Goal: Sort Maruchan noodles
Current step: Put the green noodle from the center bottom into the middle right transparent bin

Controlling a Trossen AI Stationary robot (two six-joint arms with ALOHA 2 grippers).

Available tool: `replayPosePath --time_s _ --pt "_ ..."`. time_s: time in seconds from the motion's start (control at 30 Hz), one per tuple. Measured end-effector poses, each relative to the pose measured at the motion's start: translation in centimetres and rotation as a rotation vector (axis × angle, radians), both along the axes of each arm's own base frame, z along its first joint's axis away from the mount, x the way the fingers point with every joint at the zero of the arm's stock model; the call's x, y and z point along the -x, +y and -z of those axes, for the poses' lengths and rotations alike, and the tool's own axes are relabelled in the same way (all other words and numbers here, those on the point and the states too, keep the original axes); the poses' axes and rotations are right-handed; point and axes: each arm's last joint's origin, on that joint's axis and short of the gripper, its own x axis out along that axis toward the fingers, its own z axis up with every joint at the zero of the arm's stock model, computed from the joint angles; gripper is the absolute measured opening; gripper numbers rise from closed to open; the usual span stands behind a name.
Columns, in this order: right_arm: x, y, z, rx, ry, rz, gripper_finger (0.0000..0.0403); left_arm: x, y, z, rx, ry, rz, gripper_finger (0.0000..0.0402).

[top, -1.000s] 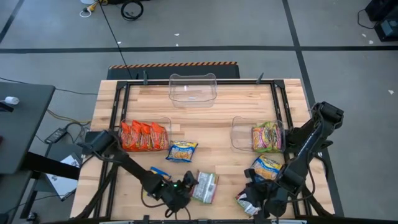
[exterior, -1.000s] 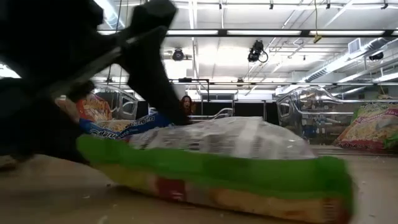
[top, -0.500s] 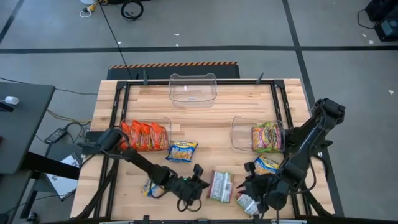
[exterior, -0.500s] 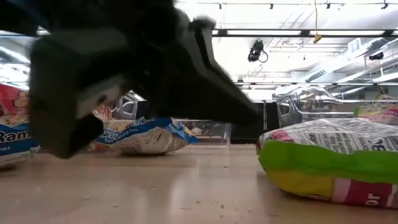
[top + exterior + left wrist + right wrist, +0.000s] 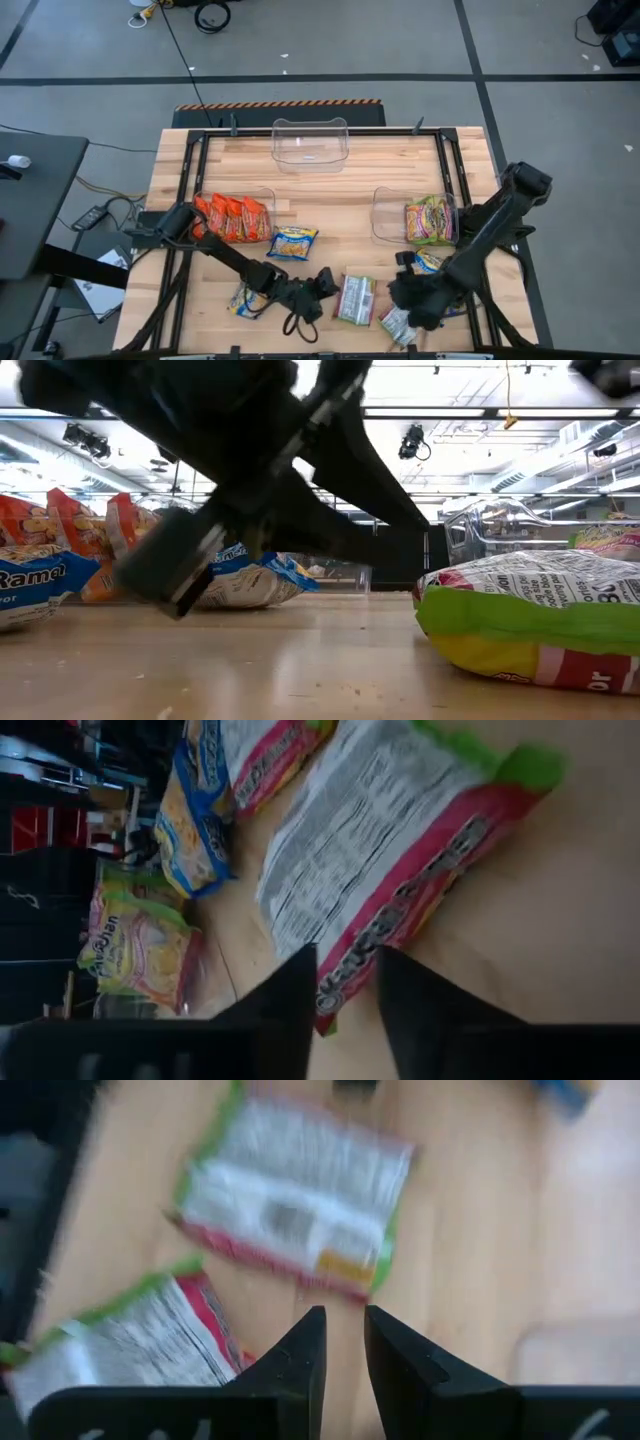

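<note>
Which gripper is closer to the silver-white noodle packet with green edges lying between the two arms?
Left. The left gripper sits right beside the silver-white packet with green edges; the right gripper is slightly farther, on its other side.
</note>
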Motion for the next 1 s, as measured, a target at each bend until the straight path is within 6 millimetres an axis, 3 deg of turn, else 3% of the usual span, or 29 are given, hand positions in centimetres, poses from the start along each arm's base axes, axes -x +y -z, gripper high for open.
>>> replayPosePath --time_s 0.1,0.3,0.47,0.67,0.83,0.9,1.0 --pt "-1.0 -0.1 2.8 -0.035 0.126 0.01 0.0077 -0.1 0.6 0.4 -0.003 0.046 0.004 0.016" --pt "-3.5 0.3 6.1 -0.093 0.207 -0.019 0.0077 -0.2 1.4 1.1 0.013 0.125 0.022 0.0225" --pt "-6.1 -0.4 7.5 -0.134 0.138 -0.002 0.0076 -0.8 1.4 1.5 -0.05 0.095 0.079 0.0232" --pt "-7.8 -2.2 7.2 -0.113 0.075 0.06 0.0071 -0.9 1.3 1.5 -0.087 0.09 0.188 0.0229" --pt "-8.0 -2.6 6.4 -0.099 0.053 0.024 0.0059 -1.2 1.6 1.5 0.002 0.087 0.173 0.0195" --pt "-7.8 -2.7 5.5 -0.082 0.055 -0.008 0.0054 -1.2 1.6 1.5 0.073 0.071 0.11 0.0157" --pt "-7.2 -2.7 2.6 -0.061 0.035 -0.03 0.0051 -1.2 1.7 1.3 0.186 0.038 -0.027 0.0088"
